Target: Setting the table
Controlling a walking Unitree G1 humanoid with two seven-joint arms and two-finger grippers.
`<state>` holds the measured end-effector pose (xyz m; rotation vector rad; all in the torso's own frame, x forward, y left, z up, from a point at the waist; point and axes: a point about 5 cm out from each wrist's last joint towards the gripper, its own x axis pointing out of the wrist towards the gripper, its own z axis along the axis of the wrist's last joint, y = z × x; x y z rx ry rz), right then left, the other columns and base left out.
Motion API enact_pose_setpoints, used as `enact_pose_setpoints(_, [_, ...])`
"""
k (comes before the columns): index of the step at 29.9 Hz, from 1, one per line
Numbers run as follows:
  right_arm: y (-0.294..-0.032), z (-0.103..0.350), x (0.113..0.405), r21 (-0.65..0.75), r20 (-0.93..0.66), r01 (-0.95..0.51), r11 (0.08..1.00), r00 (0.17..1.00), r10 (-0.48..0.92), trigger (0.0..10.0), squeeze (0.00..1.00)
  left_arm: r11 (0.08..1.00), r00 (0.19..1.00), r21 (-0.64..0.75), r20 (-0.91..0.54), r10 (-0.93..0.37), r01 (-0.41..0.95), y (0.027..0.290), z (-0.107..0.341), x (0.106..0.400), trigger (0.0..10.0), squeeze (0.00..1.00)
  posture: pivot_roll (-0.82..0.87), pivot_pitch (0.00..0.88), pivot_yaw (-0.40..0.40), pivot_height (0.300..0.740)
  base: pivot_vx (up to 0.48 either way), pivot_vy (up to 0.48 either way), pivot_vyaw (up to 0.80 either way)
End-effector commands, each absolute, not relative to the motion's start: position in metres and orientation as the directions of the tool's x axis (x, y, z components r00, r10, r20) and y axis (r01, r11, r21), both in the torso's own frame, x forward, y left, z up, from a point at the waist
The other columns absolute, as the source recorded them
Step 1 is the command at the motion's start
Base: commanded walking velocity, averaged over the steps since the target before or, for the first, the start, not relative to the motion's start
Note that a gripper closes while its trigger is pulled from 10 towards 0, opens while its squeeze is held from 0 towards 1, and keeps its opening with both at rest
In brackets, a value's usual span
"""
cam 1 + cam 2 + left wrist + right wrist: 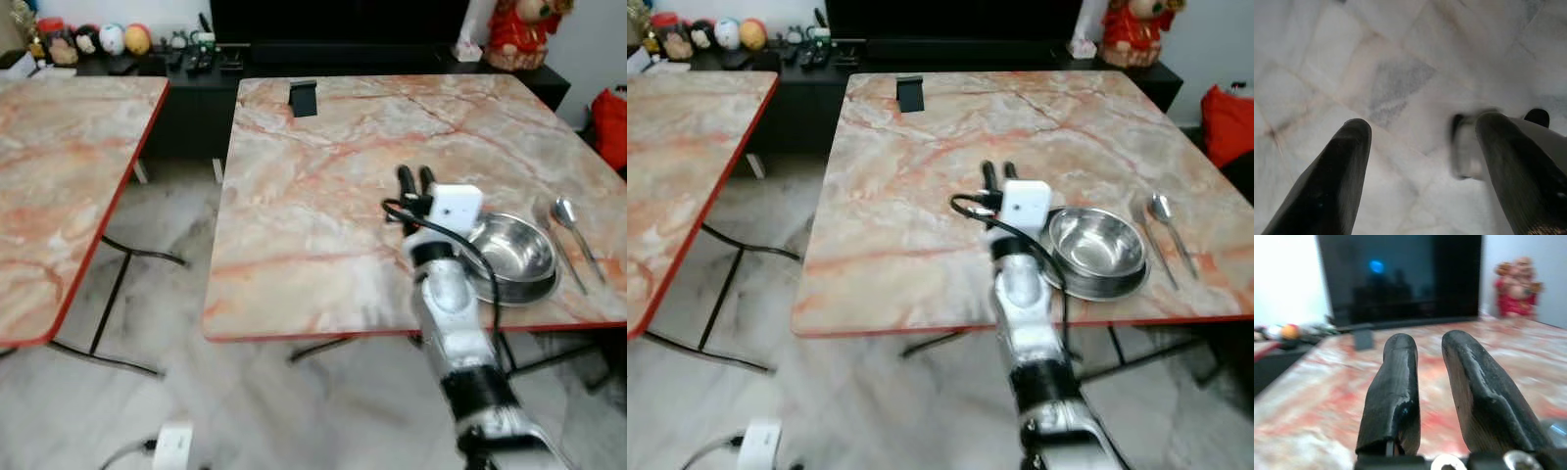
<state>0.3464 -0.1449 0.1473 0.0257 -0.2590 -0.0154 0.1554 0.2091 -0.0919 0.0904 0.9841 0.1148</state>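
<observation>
A steel bowl (511, 250) rests on a steel plate (534, 292) near the front right of the marble table (323, 196). A spoon (566, 213) and another long utensil (560, 253) lie just right of the bowl. My right gripper (415, 178) hovers over the table just left of the bowl, pointing toward the far edge. Its fingers (1396, 382) are open by a narrow gap with nothing between them. My left gripper (1422, 132) hangs open over the pale floor tiles, holding nothing.
A small black stand (303, 98) sits at the table's far edge. A second marble table (59, 166) stands to the left across a floor gap. A dark cabinet (196, 108) with a red figure (517, 29) runs behind. The white camera housing on my left gripper is above the floor.
</observation>
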Motion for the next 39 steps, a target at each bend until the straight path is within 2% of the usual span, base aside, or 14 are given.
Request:
enact_pose_setpoints(1, [-0.141,0.151,0.347,0.032,0.273,0.001,0.999,0.962,-0.009,10.0,0.0,0.989,0.537,0.138,-0.83,0.148,-0.06,0.213,-0.092,0.153,10.0,0.0,-0.04,0.0,-0.031,0.74,0.0,0.48,0.0])
enact_pose_setpoints(23, [-0.131,0.143,0.353,-0.004,0.226,-0.081,0.997,0.971,0.08,10.0,0.0,0.988,0.546,0.141,-0.824,0.154,-0.066,0.216,-0.091,0.155,10.0,0.0,-0.03,0.0,-0.025,0.74,0.0,0.48,0.0])
enact_pose_setpoints(29, [-0.131,0.125,0.353,-0.07,0.139,-0.106,0.992,0.984,0.115,10.0,0.0,0.988,0.546,0.14,-0.823,0.155,-0.069,0.216,-0.091,0.156,10.0,0.0,-0.03,0.0,-0.024,0.74,0.0,0.48,0.0])
enact_pose_setpoints(32, [-0.138,0.102,0.35,-0.082,0.02,-0.088,0.993,0.996,0.09,10.0,0.0,0.988,0.545,0.14,-0.824,0.155,-0.068,0.217,-0.09,0.156,10.0,0.0,-0.03,0.0,-0.024,0.74,0.0,0.396,0.0])
enact_pose_setpoints(33, [-0.145,0.081,0.344,-0.076,-0.073,-0.061,0.995,0.996,0.056,10.0,0.0,0.988,0.545,0.14,-0.824,0.154,-0.068,0.216,-0.09,0.156,10.0,0.0,-0.03,0.0,-0.025,0.74,0.0,0.352,0.0])
enact_pose_setpoints(39, [-0.154,0.046,0.326,-0.114,-0.216,-0.065,0.991,0.976,0.039,10.0,0.0,0.988,0.546,0.137,-0.824,0.154,-0.071,0.216,-0.09,0.157,10.0,0.0,-0.03,0.0,-0.026,0.74,0.0,0.351,0.0])
